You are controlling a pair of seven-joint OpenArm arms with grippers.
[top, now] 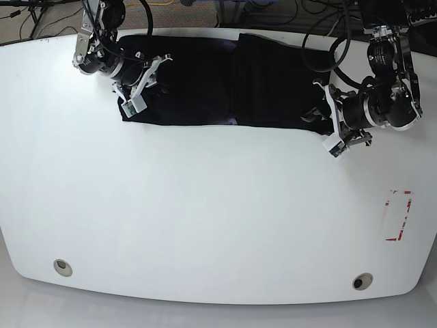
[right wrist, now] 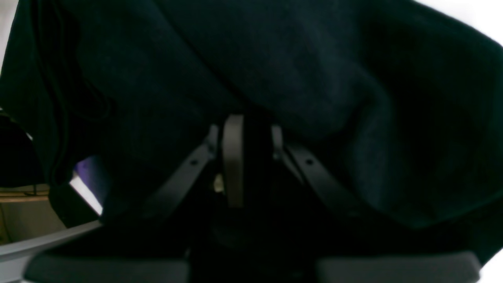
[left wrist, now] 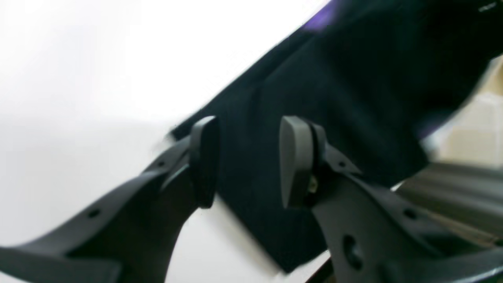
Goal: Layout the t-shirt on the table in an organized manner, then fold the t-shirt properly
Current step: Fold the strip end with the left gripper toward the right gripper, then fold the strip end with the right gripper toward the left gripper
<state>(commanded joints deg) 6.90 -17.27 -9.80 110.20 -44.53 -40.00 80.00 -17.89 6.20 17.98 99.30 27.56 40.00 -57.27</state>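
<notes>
Right gripper (right wrist: 251,157) open, black t-shirt (top: 218,82) beyond its fingers; left gripper (left wrist: 247,161) spread, cloth beyond its fingertips. Uneven pulling could bunch the fold.

Bright, even overhead light fills the base view, with the white surface (top: 205,205) sharp. The left wrist view is motion-blurred and overexposed. The right wrist view is very dim, soft, mostly black.

Black cables (top: 27,14) lie on the floor at 11 o'clock, beyond the far edge. More dark cables (top: 273,10) cross the background near 12 o'clock.
</notes>
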